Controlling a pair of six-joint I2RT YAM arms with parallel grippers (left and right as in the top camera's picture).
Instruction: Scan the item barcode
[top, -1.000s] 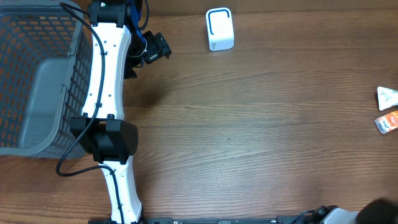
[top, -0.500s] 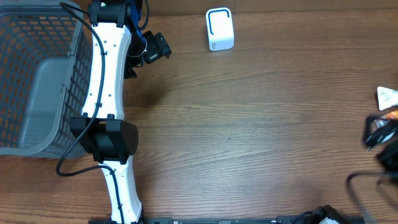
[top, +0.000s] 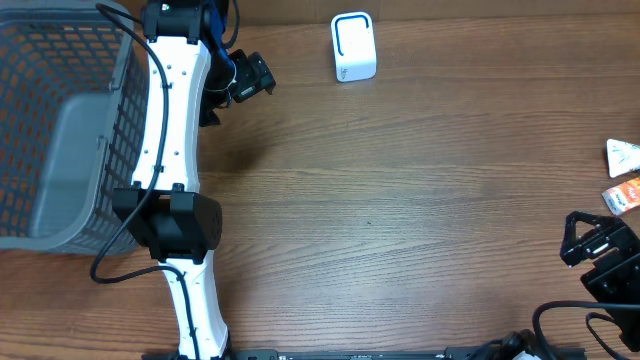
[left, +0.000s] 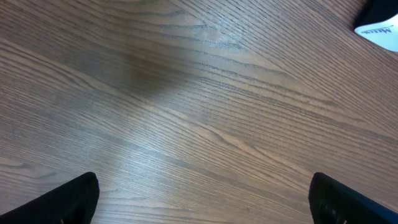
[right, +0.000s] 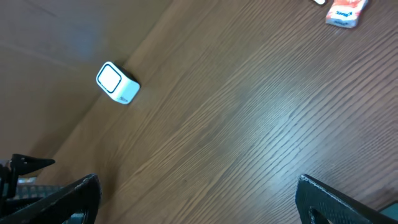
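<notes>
The right pincer hangs wide open and empty near the orange packet at the far right of the worktop, where a clumsy grab might shove it away or cover its barcode.

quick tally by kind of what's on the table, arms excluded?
basket: 1
scanner: 1
packets: 2 (white packet, orange packet)
Total: 4
</notes>
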